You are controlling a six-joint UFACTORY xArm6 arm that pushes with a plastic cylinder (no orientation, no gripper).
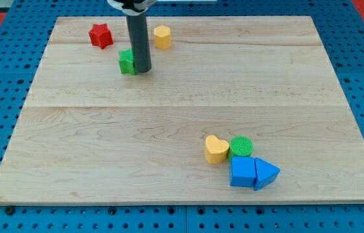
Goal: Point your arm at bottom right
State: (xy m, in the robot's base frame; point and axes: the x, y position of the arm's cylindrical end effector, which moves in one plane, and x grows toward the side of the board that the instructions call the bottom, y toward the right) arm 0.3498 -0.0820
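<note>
Nearest the view's bottom edge, toward the bottom right corner of the wooden board (104, 149), a blue cube (242, 172) and a blue triangular block (267, 173) sit touching each other, the triangle on the cube's right. Just behind them a green cylinder (241, 147) touches the cube's top edge, and a yellow heart (216, 149) presses against the cylinder's left side.

The middle of the board holds nothing. Near the top edge, left of centre, my tip (142, 70) rests on the wood, well apart from that bottom right cluster. A green block (127, 62) sits against its left side, partly hidden by the rod, so its shape is perhaps a star. I carry no pincer, only the rod, whose upper part is cut off by the frame.

Farthest back, a red star (101, 35) lies near the top left corner and a yellow block (162, 37), its shape hard to make out, lies just right of the rod.
</note>
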